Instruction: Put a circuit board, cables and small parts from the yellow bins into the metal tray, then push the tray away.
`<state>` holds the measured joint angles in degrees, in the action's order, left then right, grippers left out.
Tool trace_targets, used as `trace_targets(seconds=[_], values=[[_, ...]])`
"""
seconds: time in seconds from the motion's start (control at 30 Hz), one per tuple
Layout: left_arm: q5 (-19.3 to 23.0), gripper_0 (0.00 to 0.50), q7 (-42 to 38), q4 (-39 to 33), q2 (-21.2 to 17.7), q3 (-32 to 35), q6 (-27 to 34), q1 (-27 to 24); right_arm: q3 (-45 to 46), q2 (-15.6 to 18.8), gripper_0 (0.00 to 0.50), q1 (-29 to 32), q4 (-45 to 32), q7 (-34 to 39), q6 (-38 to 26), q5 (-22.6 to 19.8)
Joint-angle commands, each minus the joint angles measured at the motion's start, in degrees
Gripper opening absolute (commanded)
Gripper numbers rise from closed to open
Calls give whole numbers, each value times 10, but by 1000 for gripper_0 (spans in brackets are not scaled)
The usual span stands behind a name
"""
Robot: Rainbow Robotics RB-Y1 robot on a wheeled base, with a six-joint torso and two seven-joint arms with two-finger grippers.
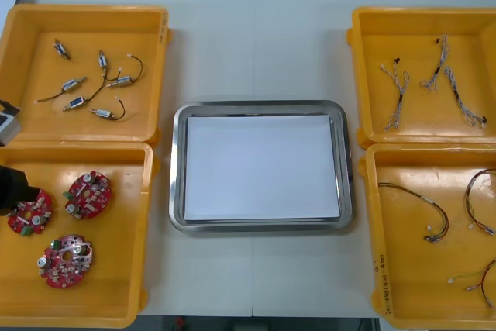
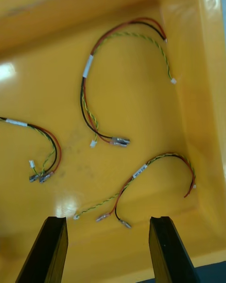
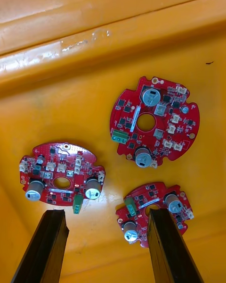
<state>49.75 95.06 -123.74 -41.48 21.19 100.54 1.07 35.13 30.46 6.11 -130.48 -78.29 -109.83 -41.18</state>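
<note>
Spread and empty, the left gripper (image 3: pixel 106 214) hangs over circuit boards (image 3: pixel 154 121) left of the metal tray (image 1: pixel 261 105); the right gripper (image 2: pixel 108 221), likewise spread, over cables (image 2: pixel 87 70) right of it. That tray holds nothing; the yellow bins (image 1: pixel 116 284) hold all boards, cables and small metal parts (image 1: pixel 74 84), so I judge every step remains

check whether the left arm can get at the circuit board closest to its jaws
Probably yes: the left arm hangs over the yellow bin with jaws open, and that circuit board lies flat, uncovered, apart from the other two boards.
</note>
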Motion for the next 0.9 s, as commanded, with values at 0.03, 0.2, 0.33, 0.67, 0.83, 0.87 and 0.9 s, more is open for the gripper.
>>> trace_targets(seconds=[0.03, 0.2, 0.33, 0.67, 0.83, 0.87, 0.9], values=[[5, 500, 20, -15, -33, -1, -46, 46, 22, -21, 500, 43, -18, 34, -2, 7], [1, 500, 19, -14, -39, -19, -97, 77, 22, -28, 500, 52, -18, 47, -2, 13], [-2, 500, 18, -11, -40, -31, -125, 95, 23, -40, 500, 52, -16, 59, -2, 20], [-2, 500, 22, 29, -40, -54, -180, 117, 21, -59, 500, 59, -3, 72, 25, 40], [-2, 500, 28, 42, -40, -57, -184, 118, 14, -60, 500, 65, 22, 73, 63, 47], [-3, 500, 29, 45, -40, -58, -184, 118, 13, -59, 500, 65, 29, 73, 73, 50], [-4, 500, 29, 48, -40, -61, -185, 118, 12, -59, 500, 65, 37, 74, 83, 51]])
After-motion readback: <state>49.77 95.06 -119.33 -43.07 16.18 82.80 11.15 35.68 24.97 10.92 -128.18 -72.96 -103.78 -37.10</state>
